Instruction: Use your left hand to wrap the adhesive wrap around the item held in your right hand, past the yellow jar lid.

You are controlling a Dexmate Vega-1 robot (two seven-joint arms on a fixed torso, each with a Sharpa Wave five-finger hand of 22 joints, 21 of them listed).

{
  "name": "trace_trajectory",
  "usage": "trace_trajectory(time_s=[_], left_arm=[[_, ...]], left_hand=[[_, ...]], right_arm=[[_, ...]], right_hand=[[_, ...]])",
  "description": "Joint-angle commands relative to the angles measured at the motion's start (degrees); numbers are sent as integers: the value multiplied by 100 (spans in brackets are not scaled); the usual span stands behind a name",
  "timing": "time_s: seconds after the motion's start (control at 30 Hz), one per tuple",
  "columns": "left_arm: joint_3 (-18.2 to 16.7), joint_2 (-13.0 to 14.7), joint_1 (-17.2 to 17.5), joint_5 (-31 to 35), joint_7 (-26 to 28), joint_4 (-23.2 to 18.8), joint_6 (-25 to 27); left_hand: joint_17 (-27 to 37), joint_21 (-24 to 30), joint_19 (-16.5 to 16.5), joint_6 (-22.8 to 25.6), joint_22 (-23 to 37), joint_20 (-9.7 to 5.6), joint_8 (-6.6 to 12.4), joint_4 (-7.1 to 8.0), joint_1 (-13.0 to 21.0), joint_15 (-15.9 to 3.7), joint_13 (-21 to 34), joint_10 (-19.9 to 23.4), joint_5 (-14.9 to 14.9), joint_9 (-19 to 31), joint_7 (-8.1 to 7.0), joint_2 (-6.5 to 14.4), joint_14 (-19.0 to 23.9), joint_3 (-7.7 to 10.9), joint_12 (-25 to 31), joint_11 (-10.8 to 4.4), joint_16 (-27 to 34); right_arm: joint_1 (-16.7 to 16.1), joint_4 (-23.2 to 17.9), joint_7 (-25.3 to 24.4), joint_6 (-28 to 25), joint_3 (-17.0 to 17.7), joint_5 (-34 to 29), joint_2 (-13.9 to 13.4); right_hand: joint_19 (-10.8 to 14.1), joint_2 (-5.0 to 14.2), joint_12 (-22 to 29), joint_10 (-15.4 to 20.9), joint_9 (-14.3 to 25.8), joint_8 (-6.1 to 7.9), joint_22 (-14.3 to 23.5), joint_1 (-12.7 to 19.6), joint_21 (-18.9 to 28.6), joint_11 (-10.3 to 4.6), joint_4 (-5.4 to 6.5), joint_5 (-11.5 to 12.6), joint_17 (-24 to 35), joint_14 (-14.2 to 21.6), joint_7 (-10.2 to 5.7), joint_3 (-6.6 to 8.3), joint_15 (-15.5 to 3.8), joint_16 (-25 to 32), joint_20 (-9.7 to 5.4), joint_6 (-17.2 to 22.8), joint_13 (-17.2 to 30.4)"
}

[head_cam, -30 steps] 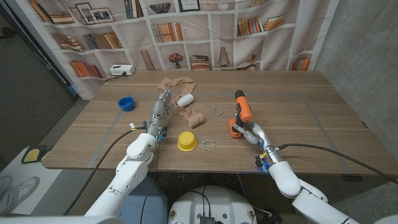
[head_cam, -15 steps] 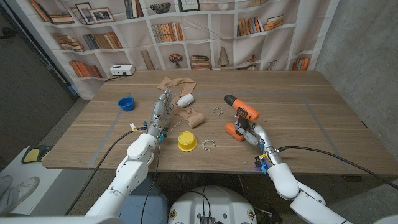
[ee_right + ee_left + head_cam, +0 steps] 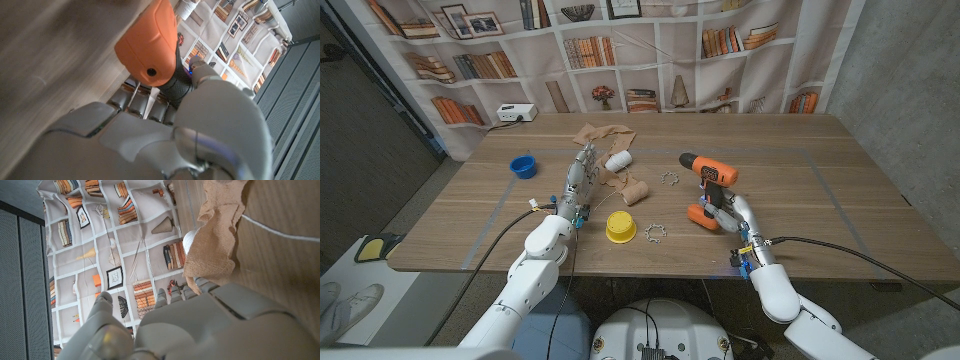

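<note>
My right hand (image 3: 728, 214) grips the handle of an orange and black drill (image 3: 708, 176), right of the table's middle, its chuck pointing left. The right wrist view shows the drill's orange base (image 3: 150, 47) above that hand (image 3: 175, 135). The yellow jar lid (image 3: 621, 226) lies between my hands near the front edge. A tan roll of adhesive wrap (image 3: 635, 191) lies just beyond the lid. My left hand (image 3: 578, 184) stands left of the roll, fingers stretched away from me, holding nothing. The left wrist view shows crumpled tan wrap (image 3: 215, 240) beyond that hand (image 3: 200, 325).
Loose tan wrap (image 3: 605, 136) lies beyond my left hand, and a white roll (image 3: 618, 160) lies right of that hand. A blue cup (image 3: 523, 166) stands at the far left. Two small metal rings (image 3: 669, 179) (image 3: 654, 233) lie near the lid. A white box (image 3: 516, 113) sits at the back left.
My right hand has turned the drill, its chuck now pointing left instead of away from me, and shifted slightly right. The left hand has stayed put.
</note>
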Motion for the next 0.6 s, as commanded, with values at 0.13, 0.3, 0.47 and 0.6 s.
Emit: trace_trajectory(time_s=[0.13,0.3,0.47,0.6], left_arm=[[10,3,21,-4,1,-7,12],[9,5,20,0,0,-8,5],[5,13,6,5,-2,-16,0],[-1,20,3,2,2,-28,10]], left_hand=[[18,-1,-49,25,16,15,12,10,-48,31,13,24,-16,12,-9,22,-35,34,17,2,26],[18,-1,-49,28,16,19,13,10,-49,28,13,29,-16,12,-9,21,-34,35,19,-1,27],[18,0,-50,29,16,17,13,10,-50,33,13,28,-16,12,-11,22,-33,36,18,7,27],[18,0,-49,33,16,18,15,11,-51,33,13,25,-16,12,-14,23,-33,36,17,12,27]], right_arm=[[-76,-174,-86,23,128,-12,-103],[-93,-232,-88,27,171,2,-155],[-98,-253,-103,49,191,25,-162],[-87,-247,-118,108,195,26,-152]], right_hand=[[268,271,-150,247,-84,-133,41,155,80,-79,464,-19,399,1249,-177,515,-1180,260,-128,431,-167],[960,278,-34,261,-102,-396,226,48,494,-61,667,-19,977,1289,-188,561,-1168,415,-436,337,170],[1079,279,-17,253,-94,-436,304,39,618,-53,689,-20,1082,1233,-202,575,-1168,414,-457,333,236],[1262,280,7,230,-81,-483,435,34,827,-31,714,-20,1217,1149,-181,603,-1166,393,-503,357,330]])
